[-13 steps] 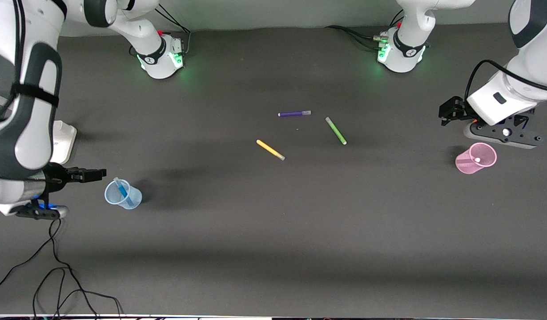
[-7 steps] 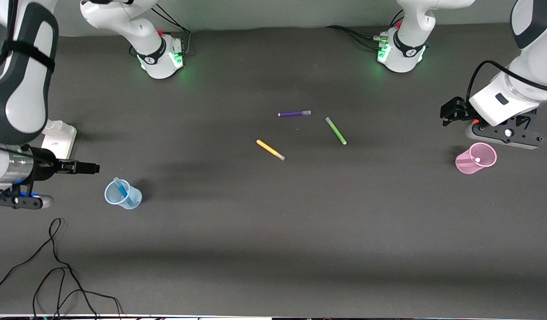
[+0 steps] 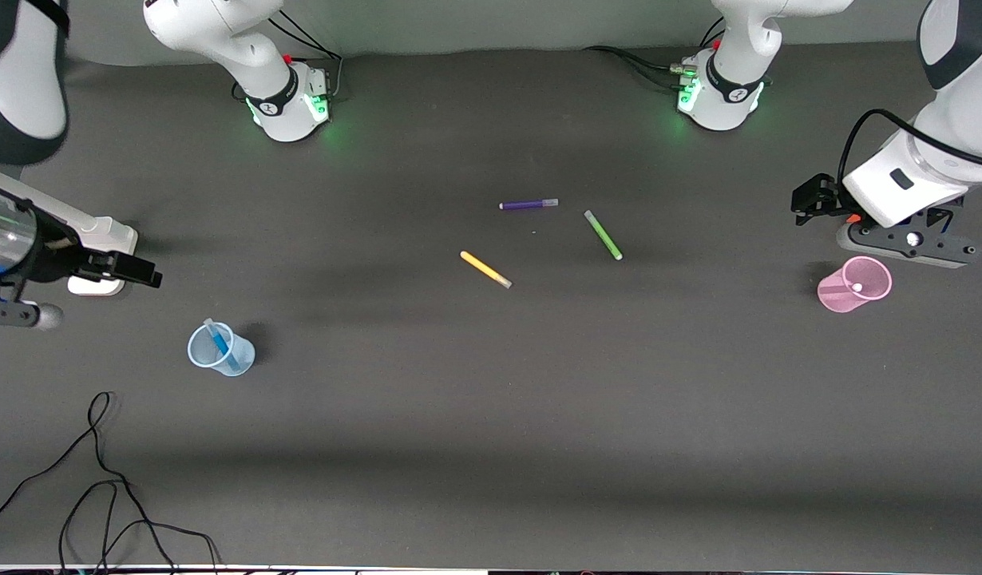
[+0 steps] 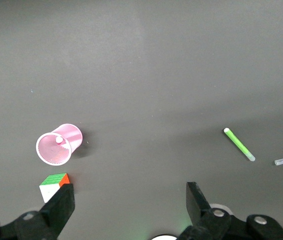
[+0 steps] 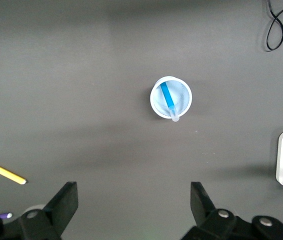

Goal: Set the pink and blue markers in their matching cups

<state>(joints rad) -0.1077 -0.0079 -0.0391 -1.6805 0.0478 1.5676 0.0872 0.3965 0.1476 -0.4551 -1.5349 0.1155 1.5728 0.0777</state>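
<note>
Both claws hang released: left claw (image 4: 129,205) above the pink cup (image 3: 854,283) holding the pink marker (image 3: 846,287), right claw (image 5: 134,202) near the blue cup (image 3: 219,349) holding the blue marker (image 3: 219,343). Retreating straight avoids tipping either.

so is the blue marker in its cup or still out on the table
In. The blue marker stands slanted inside the pale blue cup, its capped end leaning on the rim.

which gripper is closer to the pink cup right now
Left. The left gripper hangs open just above the pink cup, toward the robots' bases. The right gripper, also open, is at the right arm's end of the table, near the blue cup.
</note>
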